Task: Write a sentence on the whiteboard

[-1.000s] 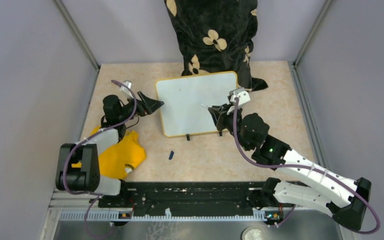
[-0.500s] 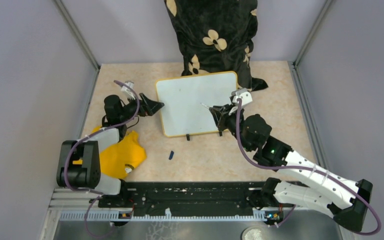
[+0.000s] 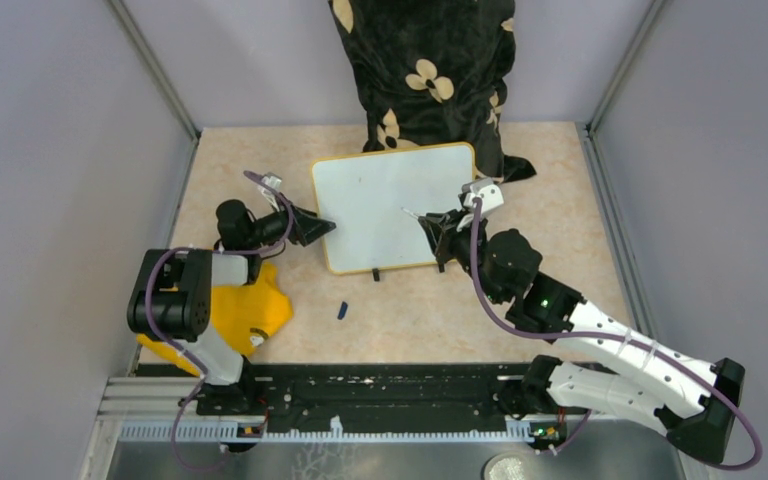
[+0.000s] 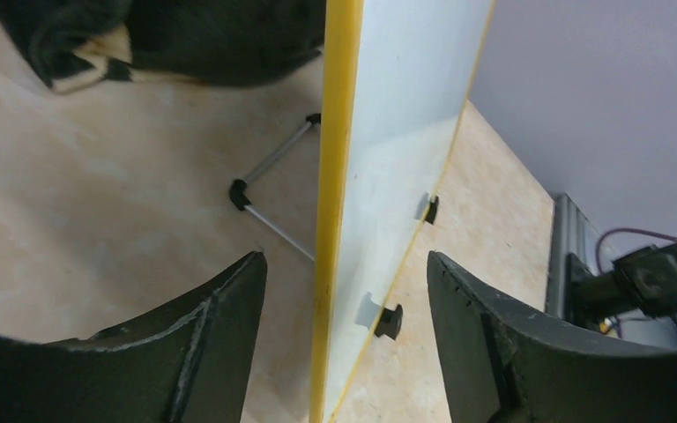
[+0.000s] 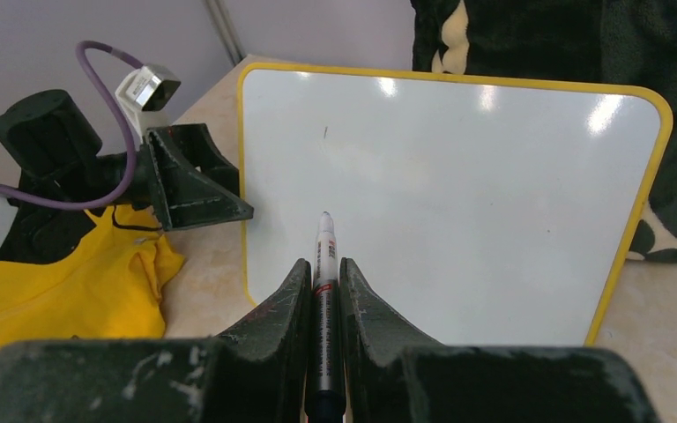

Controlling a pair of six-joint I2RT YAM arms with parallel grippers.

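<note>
Yellow-rimmed flat white whiteboard [image 3: 390, 200], left edge straddled by spread left gripper [image 3: 328, 228]; slim white marker [image 5: 324, 242] clamped over it by right gripper [image 5: 324, 266]

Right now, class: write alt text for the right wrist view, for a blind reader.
The right gripper clamps a marker, tip aimed at a yellow-rimmed whiteboard with no words on it. The left gripper sits at its left edge, beside a yellow cloth.

table [image 3: 580, 200], beige marbled top. on it: whiteboard [image 3: 380, 195], propped up, centre; yellow cloth [image 3: 245, 310], crumpled, near left; small dark-blue cap [image 3: 342, 310], near the board's front edge; black floral cloth [image 3: 425, 70], far edge.
</note>
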